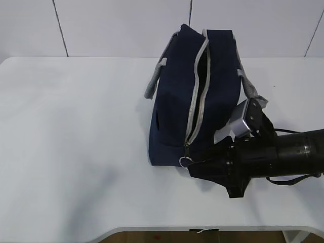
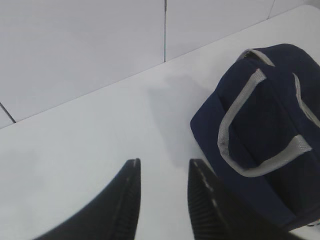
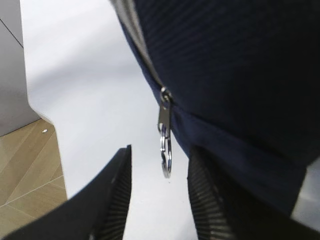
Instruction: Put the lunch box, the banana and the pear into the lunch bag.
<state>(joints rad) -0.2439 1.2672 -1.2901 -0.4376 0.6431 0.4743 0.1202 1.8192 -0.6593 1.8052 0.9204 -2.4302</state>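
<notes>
The navy lunch bag (image 1: 192, 96) stands on the white table (image 1: 76, 142), right of the middle, with grey handles. Its grey zipper (image 1: 200, 86) gapes a little along the top. The slider and ring pull (image 1: 186, 161) hang at the bag's near end. My right gripper (image 1: 198, 169) is at that near end. In the right wrist view it is open (image 3: 161, 150), and the ring pull (image 3: 166, 155) hangs between its fingers, untouched. My left gripper (image 2: 165, 162) is open and empty over the table, left of the bag (image 2: 265, 135). The lunch box, banana and pear are out of view.
The table's front edge (image 1: 202, 228) runs just below my right arm, and the wooden floor (image 3: 30, 185) shows past it. A white tiled wall (image 1: 121, 25) stands behind the table.
</notes>
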